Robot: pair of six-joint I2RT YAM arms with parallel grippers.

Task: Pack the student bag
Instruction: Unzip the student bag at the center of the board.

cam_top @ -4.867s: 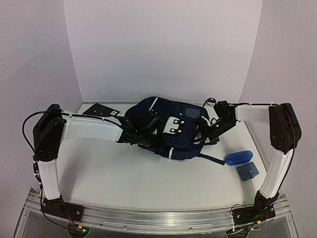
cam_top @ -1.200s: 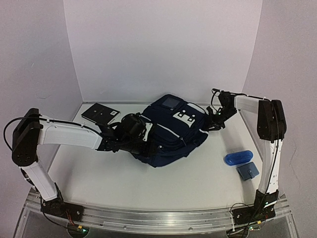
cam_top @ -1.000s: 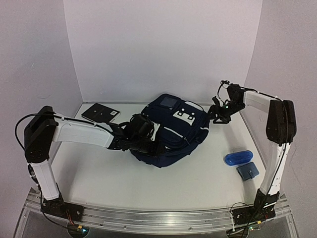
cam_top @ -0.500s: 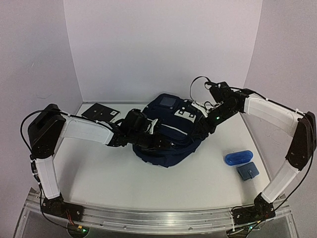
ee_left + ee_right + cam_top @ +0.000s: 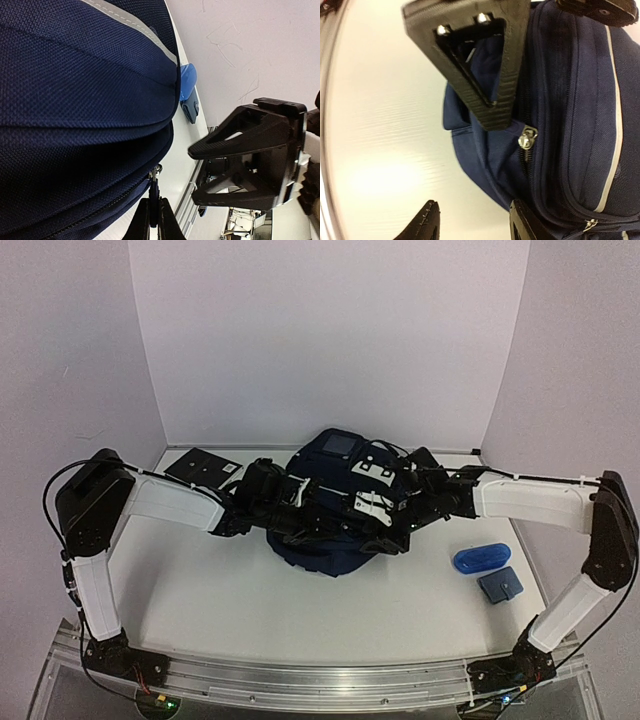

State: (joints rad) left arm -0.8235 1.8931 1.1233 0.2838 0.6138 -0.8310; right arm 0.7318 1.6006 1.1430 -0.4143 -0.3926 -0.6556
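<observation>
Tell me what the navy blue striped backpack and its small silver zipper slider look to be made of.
Navy blue striped backpack: woven synthetic fabric, probably nylon or polyester, matte; a coarse weave grain shows close up. Small silver zipper slider: likely metal, given its bright glints, though plated plastic can't be excluded.

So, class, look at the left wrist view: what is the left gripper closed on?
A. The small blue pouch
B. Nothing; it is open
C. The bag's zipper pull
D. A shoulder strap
C: the left gripper is pinched shut on the zipper pull that hangs from the seam of the student bag.
</observation>
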